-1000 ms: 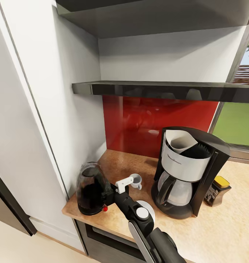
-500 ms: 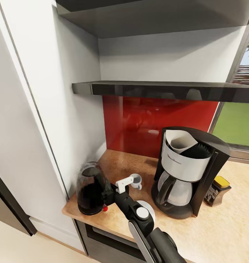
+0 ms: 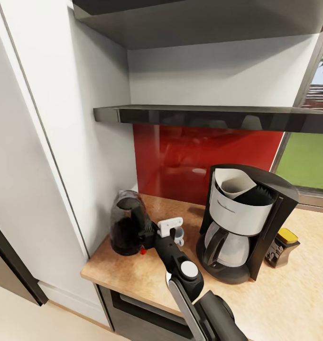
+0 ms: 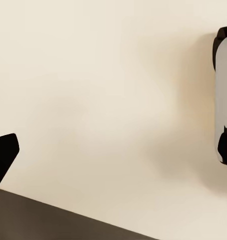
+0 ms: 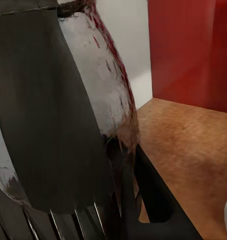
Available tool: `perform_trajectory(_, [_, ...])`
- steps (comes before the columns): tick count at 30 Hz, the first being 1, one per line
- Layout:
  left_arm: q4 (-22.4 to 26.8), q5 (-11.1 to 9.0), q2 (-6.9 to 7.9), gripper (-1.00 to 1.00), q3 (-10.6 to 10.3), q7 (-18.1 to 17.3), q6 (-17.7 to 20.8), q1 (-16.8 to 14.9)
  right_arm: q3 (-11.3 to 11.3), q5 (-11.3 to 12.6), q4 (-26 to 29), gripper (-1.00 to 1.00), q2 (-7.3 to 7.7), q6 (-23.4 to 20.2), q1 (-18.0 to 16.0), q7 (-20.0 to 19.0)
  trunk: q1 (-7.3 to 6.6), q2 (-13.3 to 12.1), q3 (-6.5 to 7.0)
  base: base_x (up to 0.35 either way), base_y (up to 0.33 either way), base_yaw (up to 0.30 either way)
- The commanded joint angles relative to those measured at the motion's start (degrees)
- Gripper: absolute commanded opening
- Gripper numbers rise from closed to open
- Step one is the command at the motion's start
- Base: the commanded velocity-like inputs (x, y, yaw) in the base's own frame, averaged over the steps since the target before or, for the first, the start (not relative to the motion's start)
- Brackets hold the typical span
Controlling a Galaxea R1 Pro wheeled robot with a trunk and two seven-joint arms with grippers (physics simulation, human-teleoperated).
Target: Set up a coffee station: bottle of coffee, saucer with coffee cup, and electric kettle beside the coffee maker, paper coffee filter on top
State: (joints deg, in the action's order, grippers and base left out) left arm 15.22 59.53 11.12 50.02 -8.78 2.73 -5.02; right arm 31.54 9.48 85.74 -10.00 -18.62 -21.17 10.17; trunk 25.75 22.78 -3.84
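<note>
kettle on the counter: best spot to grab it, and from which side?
The handle. The electric kettle stands upright on the countertop against the left wall, its dark handle facing the coffee maker. So come from the coffee-maker side, fingers closing across the handle, as the right hand seems to do now. The glass body looks too wide and smooth.

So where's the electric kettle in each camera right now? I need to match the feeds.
Head view: electric kettle stands on the countertop, at the wall, left of the coffee maker, the right gripper at its handle.
Left wrist view: not in it.
Right wrist view: close up, its dark handle and glass body.
Shared landmark: red backsplash.
</note>
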Motion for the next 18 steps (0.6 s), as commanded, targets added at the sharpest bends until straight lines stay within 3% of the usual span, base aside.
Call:
perform_trajectory(1, [0.15,0.25,-0.04,1.0,0.44,-0.45,0.18,-0.06,0.1,0.57,0.2,-1.0,0.0,-0.23,-0.12,0.57,0.04,0.14,-0.13,0.0,0.0,0.0])
perform_trajectory(7, [0.28,0.24,-0.04,1.0,0.51,-0.44,0.16,-0.07,0.1,0.54,0.31,-1.0,0.0,-0.13,-0.18,0.64,0.04,0.14,-0.13,-0.016,0.0,0.0])
perform_trajectory(18, [0.34,-0.04,-0.12,1.0,0.63,-0.28,-0.09,-0.07,0.23,0.6,1.01,-1.0,0.0,-0.02,-0.19,0.64,0.04,0.14,-0.13,-0.309,0.001,0.0])
